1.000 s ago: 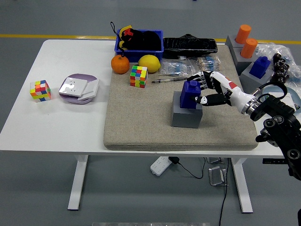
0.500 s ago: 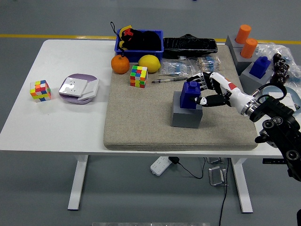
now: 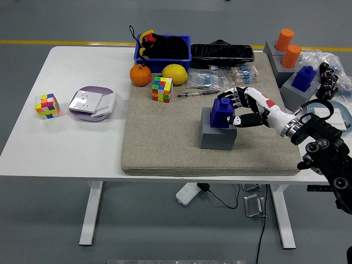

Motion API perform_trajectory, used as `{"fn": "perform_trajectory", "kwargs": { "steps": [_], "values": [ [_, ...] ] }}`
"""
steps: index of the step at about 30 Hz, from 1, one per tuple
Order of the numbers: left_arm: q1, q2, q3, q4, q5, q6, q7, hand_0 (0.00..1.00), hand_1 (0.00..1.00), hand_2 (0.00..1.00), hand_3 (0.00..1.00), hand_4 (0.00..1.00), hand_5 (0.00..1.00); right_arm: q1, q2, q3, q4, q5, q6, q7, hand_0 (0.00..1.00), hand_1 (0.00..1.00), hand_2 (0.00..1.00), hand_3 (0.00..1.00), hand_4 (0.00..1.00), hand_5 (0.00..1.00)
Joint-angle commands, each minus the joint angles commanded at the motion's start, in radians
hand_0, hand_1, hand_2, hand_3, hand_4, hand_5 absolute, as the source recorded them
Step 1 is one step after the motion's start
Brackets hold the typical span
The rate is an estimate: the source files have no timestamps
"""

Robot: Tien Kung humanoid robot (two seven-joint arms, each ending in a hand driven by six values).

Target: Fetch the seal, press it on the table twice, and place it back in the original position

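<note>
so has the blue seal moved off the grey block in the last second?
No. The blue seal sits on the grey block as before, right hand closed around it.

No text, label, brand, number or sign could be read anywhere on the table. The white cards (image 3: pixel 93 101) stacked on the purple plate (image 3: pixel 82 111) carried small grey marks, too tiny to make out. The packets (image 3: pixel 212 78) at the far side of the mat showed blue print, blurred past reading. The blue seal (image 3: pixel 222 110) bore no legible mark on the faces that showed.
</note>
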Motion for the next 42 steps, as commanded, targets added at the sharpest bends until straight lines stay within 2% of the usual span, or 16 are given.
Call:
{"fn": "perform_trajectory", "kwargs": {
  "steps": [1,6,7,12,13,30,36,37,42],
  "values": [
    [0.0,0.0,-0.001,0.0,0.0,0.0,0.0,0.815,0.817,0.788,0.837,0.803,0.414,0.001,0.0,-0.001,0.0,0.001,0.001,0.0,0.528,0.415,0.413,0.462,0.697,0.002],
    [-0.002,0.0,0.001,0.0,-0.001,0.0,0.0,0.815,0.817,0.788,0.837,0.803,0.414,0.002,0.0,-0.002,-0.001,0.004,0.004,0.002,0.528,0.415,0.413,0.462,0.697,0.002],
    [-0.002,0.0,0.0,0.0,0.0,0.0,0.0,0.815,0.817,0.788,0.837,0.802,0.413,0.002,-0.001,-0.001,-0.002,0.004,0.004,0.002,0.559,0.477,0.484,0.545,0.718,0.002],
    [-0.002,0.0,0.0,0.0,-0.001,0.0,0.0,0.815,0.817,0.788,0.837,0.802,0.413,0.002,0.0,-0.002,-0.003,0.0,0.002,0.002,0.559,0.477,0.484,0.545,0.718,0.002],
    [-0.002,0.0,0.001,0.0,-0.001,0.0,0.0,0.816,0.815,0.788,0.837,0.802,0.414,0.003,0.0,-0.002,-0.003,-0.001,0.001,0.002,0.565,0.531,0.528,0.583,0.802,0.002],
    [-0.002,0.0,0.0,0.0,-0.002,-0.001,0.0,0.816,0.817,0.788,0.836,0.802,0.414,0.004,0.001,-0.004,-0.008,-0.006,0.003,0.003,0.565,0.577,0.566,0.609,0.847,0.002],
    [-0.003,0.0,0.002,0.0,-0.003,-0.001,0.0,0.816,0.817,0.787,0.836,0.802,0.414,0.004,0.001,-0.003,-0.008,-0.005,0.004,0.006,0.577,0.595,0.581,0.619,0.864,0.002],
    [-0.003,0.0,0.002,0.0,-0.004,-0.001,0.0,0.816,0.817,0.788,0.837,0.802,0.416,0.004,0.001,-0.003,-0.008,-0.006,0.005,0.006,0.601,0.629,0.606,0.643,0.887,0.002],
    [-0.003,0.0,0.0,0.0,-0.003,-0.001,0.0,0.816,0.817,0.788,0.837,0.802,0.416,0.004,0.002,-0.003,-0.008,-0.009,0.006,0.007,0.601,0.629,0.606,0.643,0.887,0.002]
  ]
}}
